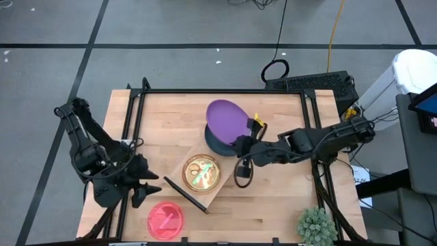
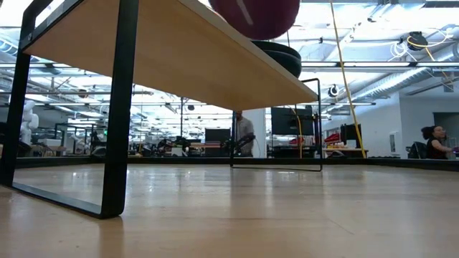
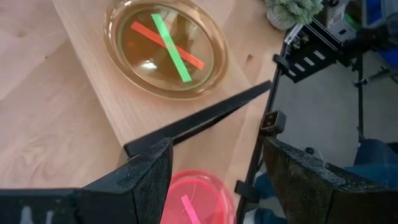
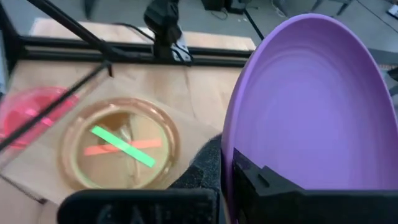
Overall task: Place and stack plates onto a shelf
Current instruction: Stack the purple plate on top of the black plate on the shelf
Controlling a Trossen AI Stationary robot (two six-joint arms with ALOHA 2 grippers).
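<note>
Nearest the front edge of the table point(image 1: 273, 219), left of centre, lies the pink plate point(image 1: 166, 219), flat on the wood and clear of the shelf point(image 1: 205, 164). Just beside it, up and to the left, hangs the left gripper point(image 1: 140, 183) with jaws wide apart and nothing between them; its wrist camera shows the pink plate point(image 3: 196, 199) in the gap beyond the two dark fingers point(image 3: 140, 180), not touched. A spiky green plant point(image 1: 316, 225) sits at the near right corner.

Farther in, the shelf stands at an angle across the table's middle. On its near end rests the yellowish translucent plate point(image 1: 202, 173), with a green and a red strip crossed inside; both wrist views show this clearly point(image 3: 165, 50) point(image 4: 121, 149), the overhead only faintly.

Farther still, on the shelf's far end, a dark plate point(image 1: 220, 142) lies flat. Over it the purple plate point(image 1: 229, 117) is tilted up on edge. The right gripper point(image 1: 244, 143) is clamped on the purple plate's rim, jaws together on it; the right wrist view shows the plate point(image 4: 311, 106) filling the frame just past the fingers point(image 4: 261, 193).

Table-level camera sees only the shelf's underside point(image 2: 186, 50) and black frame legs, with the purple plate point(image 2: 254, 16) and dark plate point(image 2: 280, 56) peeking above the board's edge. Neither gripper shows there. People are visible in the room beyond.
</note>
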